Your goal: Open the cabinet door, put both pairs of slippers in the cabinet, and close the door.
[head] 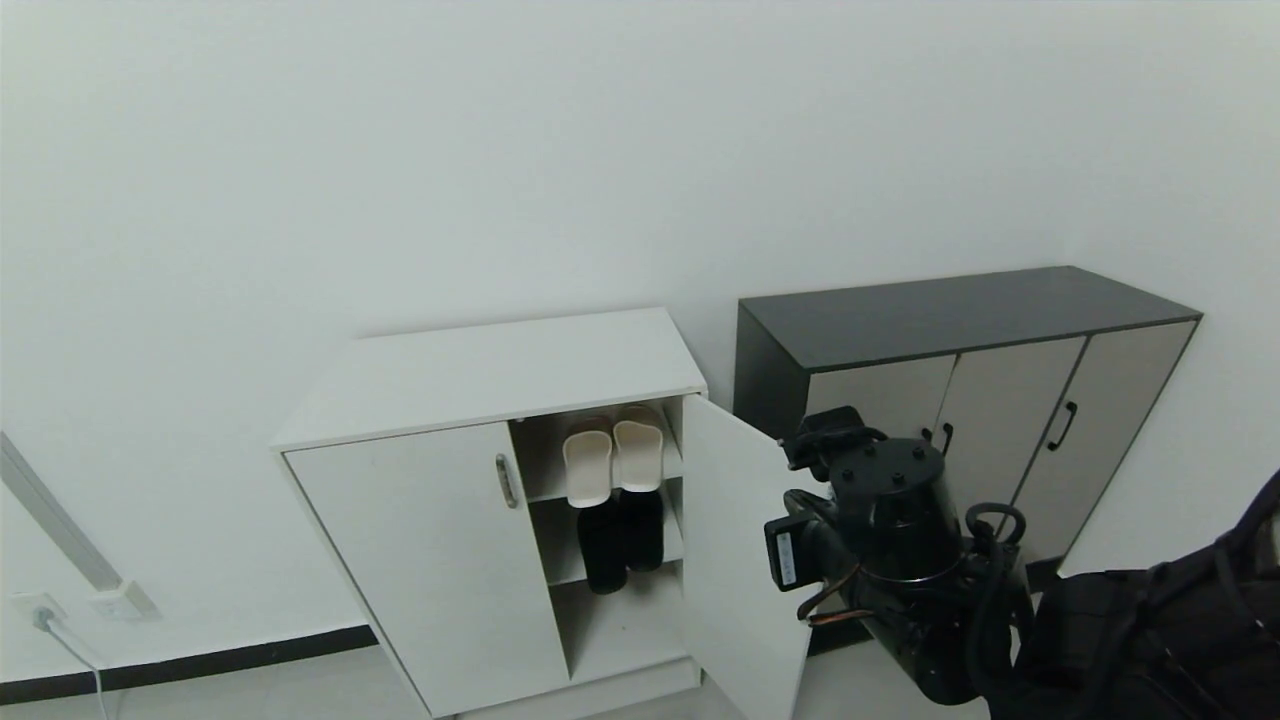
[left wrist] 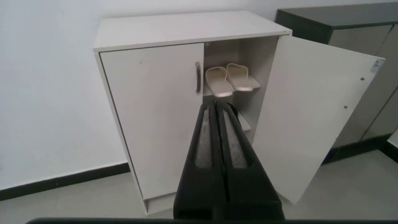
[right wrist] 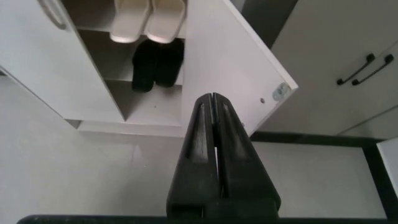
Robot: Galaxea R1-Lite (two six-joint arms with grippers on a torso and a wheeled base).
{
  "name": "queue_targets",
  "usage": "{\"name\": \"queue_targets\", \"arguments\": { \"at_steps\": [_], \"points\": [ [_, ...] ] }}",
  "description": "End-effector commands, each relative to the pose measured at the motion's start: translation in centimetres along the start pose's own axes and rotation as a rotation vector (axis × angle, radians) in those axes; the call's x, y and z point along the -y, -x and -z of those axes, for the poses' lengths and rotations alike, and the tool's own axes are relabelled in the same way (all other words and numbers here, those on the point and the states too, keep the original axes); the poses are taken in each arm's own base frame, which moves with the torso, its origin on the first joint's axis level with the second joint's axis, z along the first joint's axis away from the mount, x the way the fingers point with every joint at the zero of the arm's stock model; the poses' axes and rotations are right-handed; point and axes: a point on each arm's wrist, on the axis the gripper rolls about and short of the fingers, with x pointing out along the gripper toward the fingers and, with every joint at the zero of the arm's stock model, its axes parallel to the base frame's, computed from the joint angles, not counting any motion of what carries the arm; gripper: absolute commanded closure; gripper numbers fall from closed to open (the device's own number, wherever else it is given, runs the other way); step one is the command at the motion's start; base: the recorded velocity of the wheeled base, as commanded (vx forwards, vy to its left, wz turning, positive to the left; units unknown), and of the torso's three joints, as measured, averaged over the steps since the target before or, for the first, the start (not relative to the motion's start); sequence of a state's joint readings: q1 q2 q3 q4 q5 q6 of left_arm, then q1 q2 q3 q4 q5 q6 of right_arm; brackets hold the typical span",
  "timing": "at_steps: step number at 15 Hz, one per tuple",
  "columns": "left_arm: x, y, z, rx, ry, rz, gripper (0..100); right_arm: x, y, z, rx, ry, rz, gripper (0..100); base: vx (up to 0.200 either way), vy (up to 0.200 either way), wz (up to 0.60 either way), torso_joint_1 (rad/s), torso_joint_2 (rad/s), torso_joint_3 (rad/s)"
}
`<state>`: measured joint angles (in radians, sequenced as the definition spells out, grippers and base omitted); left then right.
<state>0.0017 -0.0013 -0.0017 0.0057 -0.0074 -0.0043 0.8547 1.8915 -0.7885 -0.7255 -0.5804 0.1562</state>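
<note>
White cabinet [head: 480, 380], right door [head: 740, 560] open, cream slippers [head: 612, 460] above black pair [head: 622, 545]

slippers [head: 612, 458] in cabinet [head: 480, 375] | second pair [head: 620, 535] directly beneath them

A white cabinet [head: 490, 375] stands against the wall, its right door [head: 740, 560] swung wide open and its left door [head: 430, 560] shut. Cream slippers [head: 612, 460] sit side by side on the upper shelf, with black slippers [head: 620, 545] on the shelf directly below.
</note>
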Motion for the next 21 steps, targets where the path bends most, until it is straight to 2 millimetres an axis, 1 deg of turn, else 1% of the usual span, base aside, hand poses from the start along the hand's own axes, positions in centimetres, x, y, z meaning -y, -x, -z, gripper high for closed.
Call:
{"name": "queue_targets", "arguments": {
  "at_steps": [1,5,8,10,13,14,15,17,18,19,21],
  "points": [
    [0.0,0.0,0.0,-0.002,0.000,0.000,100,0.0,-0.1,0.2,-0.005,0.003,0.002,100,0.000,0.000,0.00,0.000,0.00,0.000],
    [0.0,0.0,0.0,-0.002,0.000,0.000,100,0.0,-0.1,0.2,-0.006,0.004,0.002,100,0.000,0.000,0.00,0.000,0.00,0.000],
    [0.0,0.0,0.0,-0.002,0.000,-0.001,100,0.0,-0.1,0.3,-0.007,0.005,0.002,100,-0.200,0.000,0.00,0.010,0.01,-0.004],
    [0.0,0.0,0.0,-0.002,0.000,-0.001,100,0.1,-0.4,0.3,-0.009,0.003,0.010,100,0.000,0.000,0.00,0.000,0.00,0.000],
    [0.0,0.0,0.0,-0.002,0.000,0.000,100,0.6,-1.5,0.5,-0.016,0.015,0.035,100,0.000,0.000,0.00,0.000,0.00,0.000],
    [0.0,0.0,0.0,-0.002,0.000,-0.001,100,0.9,-2.2,0.2,-0.006,0.006,0.049,100,0.000,0.000,0.00,0.000,0.00,0.000],
    [0.0,0.0,0.0,-0.002,0.000,0.000,100,1.8,-3.2,-0.5,0.008,-0.017,0.065,100,0.000,0.000,0.00,0.000,0.00,0.000],
    [0.0,0.0,0.0,-0.002,0.000,0.000,100,4.1,-5.7,-2.4,0.033,-0.054,0.097,100,0.000,0.000,0.00,0.000,0.00,0.000],
    [0.0,0.0,0.0,-0.002,0.000,0.000,100,4.8,-6.6,-2.9,0.032,-0.061,0.109,100,0.000,0.000,0.00,0.000,0.00,0.000],
    [0.0,0.0,0.0,-0.002,0.000,0.000,100,5.7,-8.3,-3.6,0.019,-0.069,0.128,100,0.000,0.000,0.00,0.000,0.00,0.000],
    [0.0,0.0,0.0,-0.002,0.000,0.000,100,6.7,-10.9,-4.0,0.016,-0.088,0.142,100,0.000,0.000,0.00,0.000,0.00,0.000]
  ]
}}
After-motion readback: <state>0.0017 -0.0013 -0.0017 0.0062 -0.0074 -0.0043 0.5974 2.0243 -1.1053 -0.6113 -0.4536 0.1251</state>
